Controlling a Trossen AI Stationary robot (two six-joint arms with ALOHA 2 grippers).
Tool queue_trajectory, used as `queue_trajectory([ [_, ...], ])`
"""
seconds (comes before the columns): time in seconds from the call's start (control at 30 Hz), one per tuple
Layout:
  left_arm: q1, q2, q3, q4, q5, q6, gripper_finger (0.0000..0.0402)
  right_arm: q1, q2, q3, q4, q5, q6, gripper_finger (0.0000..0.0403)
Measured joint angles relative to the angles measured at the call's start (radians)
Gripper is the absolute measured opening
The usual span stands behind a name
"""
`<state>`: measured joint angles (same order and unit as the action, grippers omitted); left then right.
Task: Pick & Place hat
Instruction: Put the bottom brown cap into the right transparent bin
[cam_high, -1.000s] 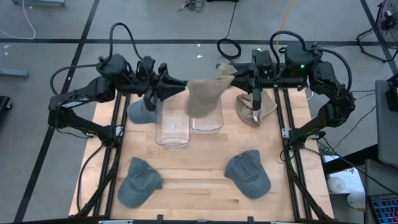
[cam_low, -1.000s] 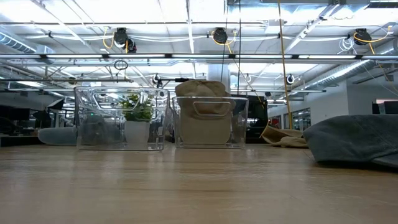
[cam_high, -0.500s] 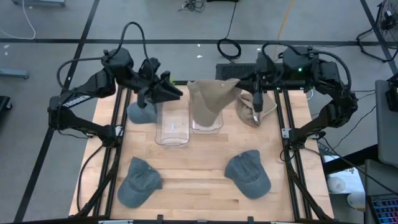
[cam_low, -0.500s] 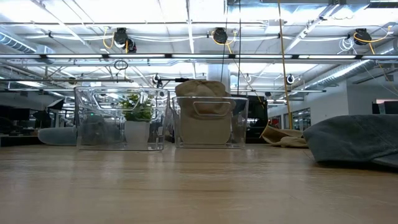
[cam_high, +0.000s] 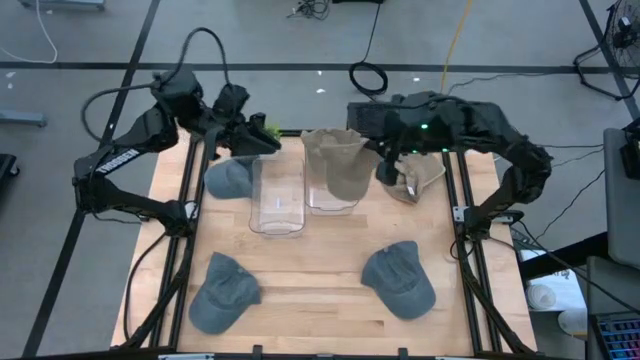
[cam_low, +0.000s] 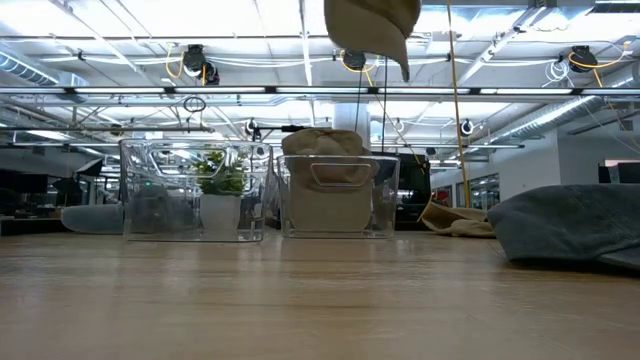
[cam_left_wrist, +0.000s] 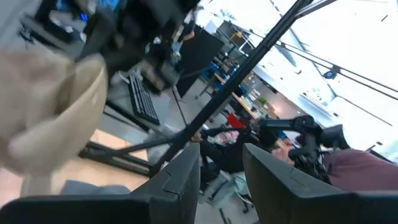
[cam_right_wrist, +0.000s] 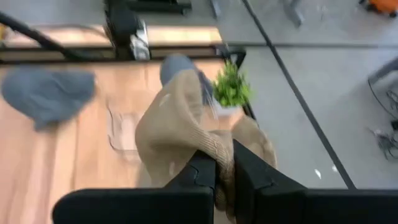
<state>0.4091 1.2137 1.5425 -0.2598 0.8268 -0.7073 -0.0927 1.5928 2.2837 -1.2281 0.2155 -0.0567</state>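
My right gripper (cam_high: 385, 160) is shut on a tan hat (cam_high: 338, 165) and carries it in the air over the right clear bin (cam_high: 332, 200). In the low view this hat (cam_low: 370, 25) hangs at the top edge, above a second tan hat (cam_low: 325, 145) that sits in that bin (cam_low: 335, 195). My left gripper (cam_high: 262, 140) is open and stands left of the held hat, over the table's far left part; its fingers (cam_left_wrist: 186, 174) touch nothing. A third tan hat (cam_high: 412, 180) lies on the table's far right. My right gripper pinches a bunched edge of the tan hat (cam_right_wrist: 208, 146) between its two shut fingers. It comes at the hat from the table's right side. The hat is lifted clear and hangs beside and below the fingers, slack, with its brim tip (cam_low: 404, 68) pointing down.
An empty clear bin (cam_high: 277, 200) stands left of the right one. Three blue-grey hats lie on the table: far left (cam_high: 228, 178), near left (cam_high: 222, 292) and near right (cam_high: 398, 278). A small green plant (cam_high: 268, 128) stands behind the bins.
My right arm has stretched toward the table's left and brought the tan hat lower over the right bin, so that the hat now shows at the top of the low view. My left gripper has drawn back from the hat, toward the table's far left.
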Motion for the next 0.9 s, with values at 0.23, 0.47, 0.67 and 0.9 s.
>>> queue_trajectory([
  [0.23,0.071,-0.095,0.000,-0.003,0.005,0.098,0.0129,-0.006,0.042,0.000,-0.003,0.016,-0.024,0.0008],
  [0.47,0.094,-0.179,0.000,-0.059,0.006,0.169,0.0129,-0.006,0.062,0.001,0.007,0.104,-0.088,0.0008],
  [0.67,0.104,-0.209,0.000,-0.149,-0.012,0.189,0.0129,-0.006,0.114,0.000,0.005,0.177,-0.167,0.0008],
  [0.9,0.104,-0.214,0.000,-0.229,-0.012,0.194,0.0129,-0.022,0.186,0.000,0.008,0.230,-0.202,0.0008],
])
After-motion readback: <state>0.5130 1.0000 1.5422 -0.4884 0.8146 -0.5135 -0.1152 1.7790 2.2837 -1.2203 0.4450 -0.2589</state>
